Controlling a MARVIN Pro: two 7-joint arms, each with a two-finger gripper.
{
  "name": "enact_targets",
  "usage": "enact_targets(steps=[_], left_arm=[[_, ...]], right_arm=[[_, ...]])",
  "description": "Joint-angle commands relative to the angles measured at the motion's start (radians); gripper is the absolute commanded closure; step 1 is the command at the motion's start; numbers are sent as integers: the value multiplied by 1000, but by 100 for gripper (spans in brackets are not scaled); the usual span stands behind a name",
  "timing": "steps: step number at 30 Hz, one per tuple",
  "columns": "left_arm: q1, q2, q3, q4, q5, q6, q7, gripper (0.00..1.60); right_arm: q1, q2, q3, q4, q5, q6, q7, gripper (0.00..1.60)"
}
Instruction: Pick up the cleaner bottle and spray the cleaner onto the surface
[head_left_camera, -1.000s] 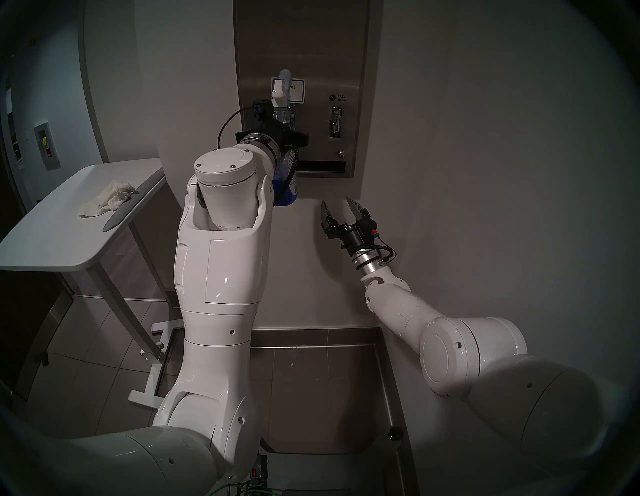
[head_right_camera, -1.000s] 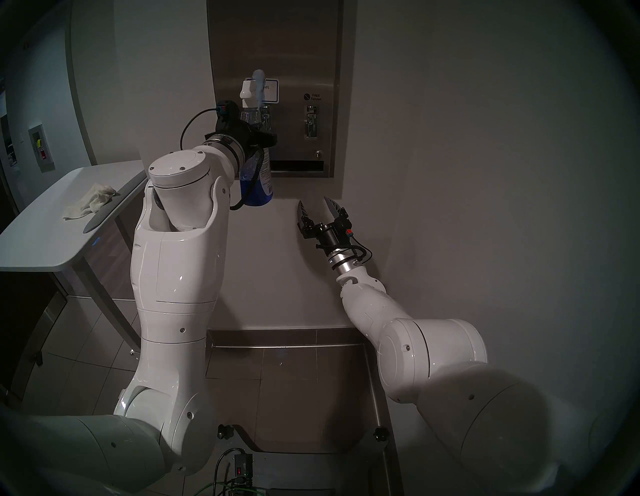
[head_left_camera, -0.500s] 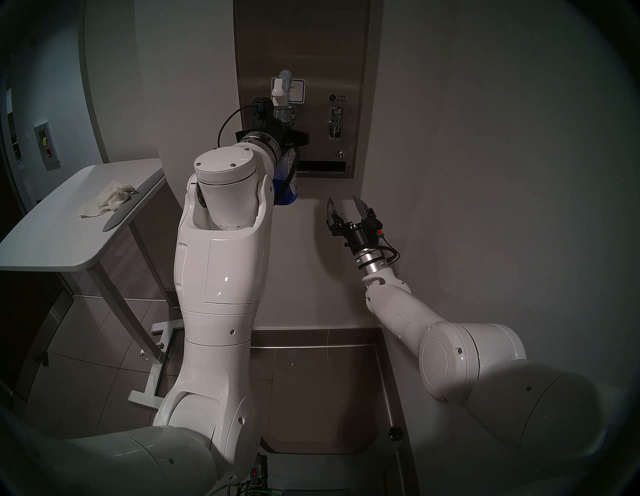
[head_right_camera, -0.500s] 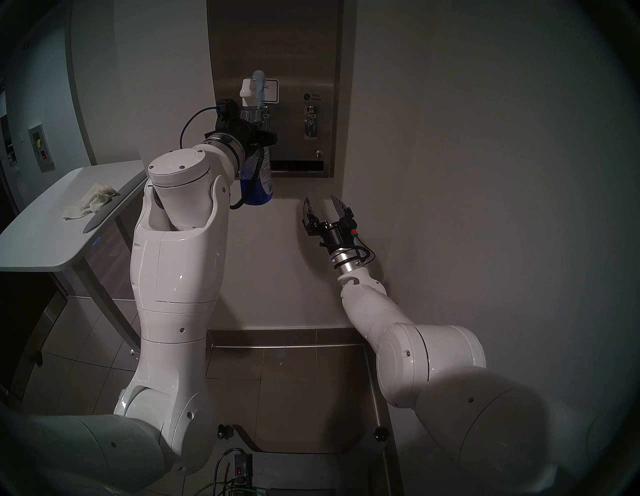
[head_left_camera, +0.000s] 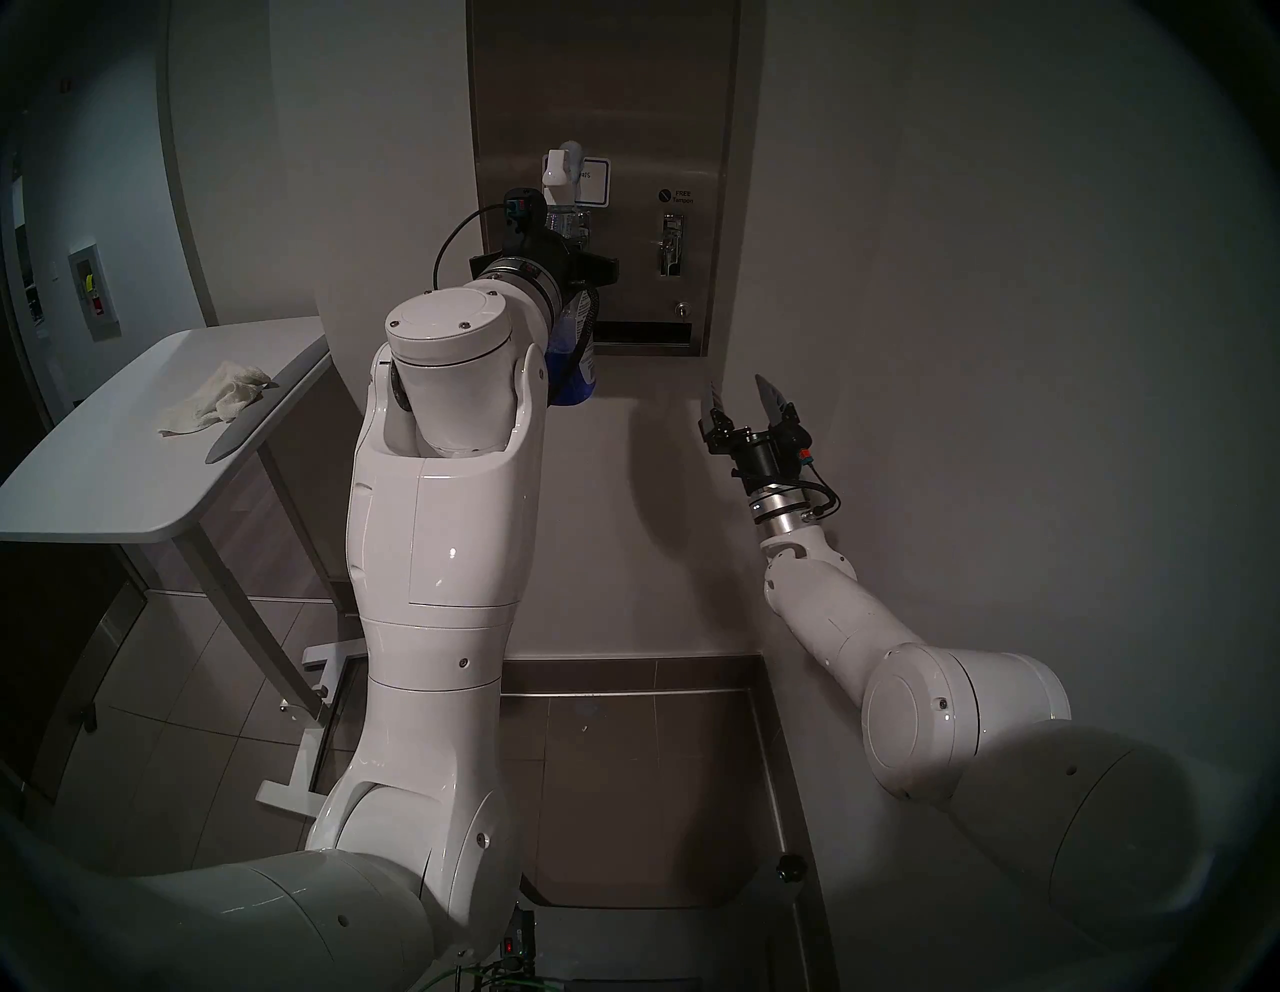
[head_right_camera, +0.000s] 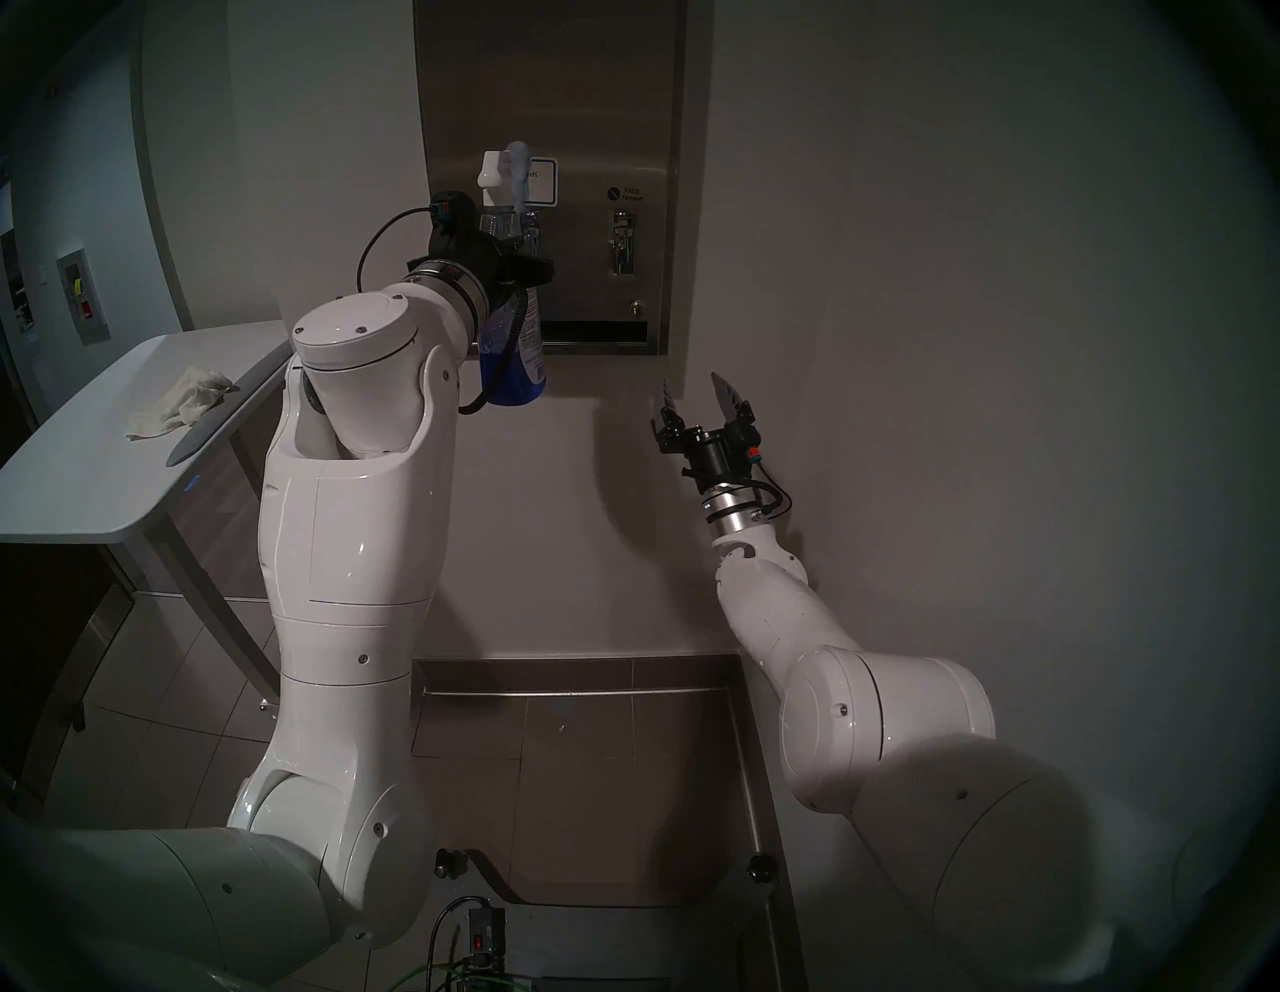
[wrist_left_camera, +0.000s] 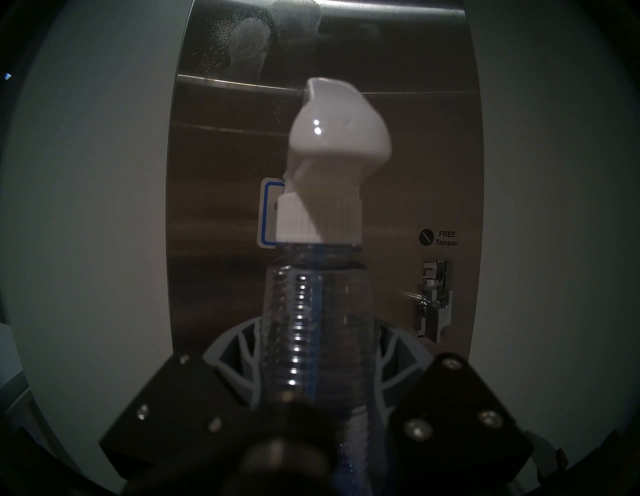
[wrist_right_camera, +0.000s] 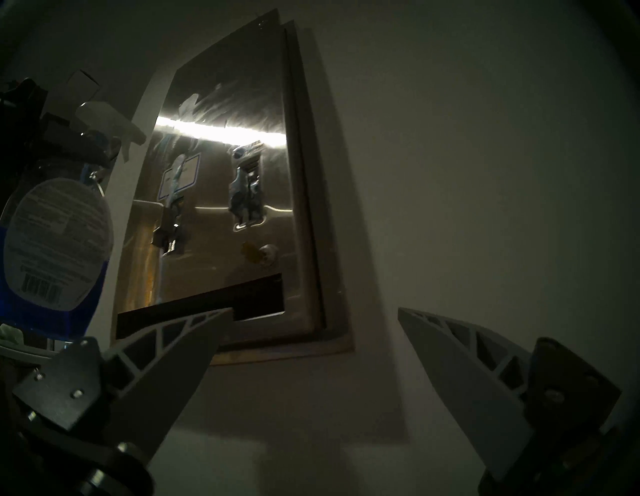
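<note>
The cleaner bottle (head_left_camera: 578, 377) is clear with blue liquid and a white spray head. My left gripper (head_left_camera: 578, 262) is shut on its neck and holds it upright, close in front of the stainless-steel dispenser (head_left_camera: 644, 104). In the left wrist view the fingers (wrist_left_camera: 235, 350) clamp the ribbed neck of the bottle (wrist_left_camera: 311, 311). The nozzle faces the steel front (wrist_left_camera: 415, 156), which has fine droplets on its upper part. My right gripper (head_left_camera: 738, 395) is open and empty, below the dispenser's lower right corner. The right wrist view shows the bottle's label (wrist_right_camera: 55, 242) at left and the dispenser (wrist_right_camera: 242, 86) ahead.
A white table (head_left_camera: 104, 485) stands at the left with a crumpled white cloth (head_left_camera: 215, 402) on it. A plain white wall surrounds the dispenser, with a wall corner just right of it. Below are a tiled floor and a steel-edged threshold (head_left_camera: 623, 693).
My right arm has swung to the right and slightly up, away from the bottle, with its gripper still open. My left gripper and the bottle have risen slightly.
</note>
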Motion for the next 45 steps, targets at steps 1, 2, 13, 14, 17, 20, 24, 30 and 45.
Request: enact_targets(steps=[1, 2, 13, 14, 17, 20, 24, 30, 45], left_arm=[[-69, -3, 1, -55, 1, -27, 1, 160], [-70, -3, 2, -55, 1, -27, 1, 160], [-71, -3, 2, -58, 0, -26, 4, 160], [-71, -2, 2, -58, 0, -26, 4, 160], [-71, -2, 3, -59, -1, -26, 5, 160], [-71, -2, 3, -59, -1, -25, 5, 160], [-71, -2, 3, -60, -1, -25, 6, 160], [-77, 6, -8, -63, 1, -27, 11, 160], [-89, 67, -100, -99, 30, -28, 47, 160]], right_arm=[[-5, 23, 15, -56, 9, -5, 2, 0], [-8, 24, 16, -59, 9, -5, 4, 0], [-33, 30, 29, -89, 18, -5, 9, 0], [-35, 29, 30, -93, 19, -5, 10, 0], [-42, 29, 33, -103, 21, -5, 11, 0], [-51, 29, 38, -118, 24, -5, 12, 0], [-62, 28, 42, -137, 27, -5, 12, 0], [-80, 26, 48, -167, 31, -5, 13, 0], [-125, 17, 58, -247, 40, -5, 13, 0]])
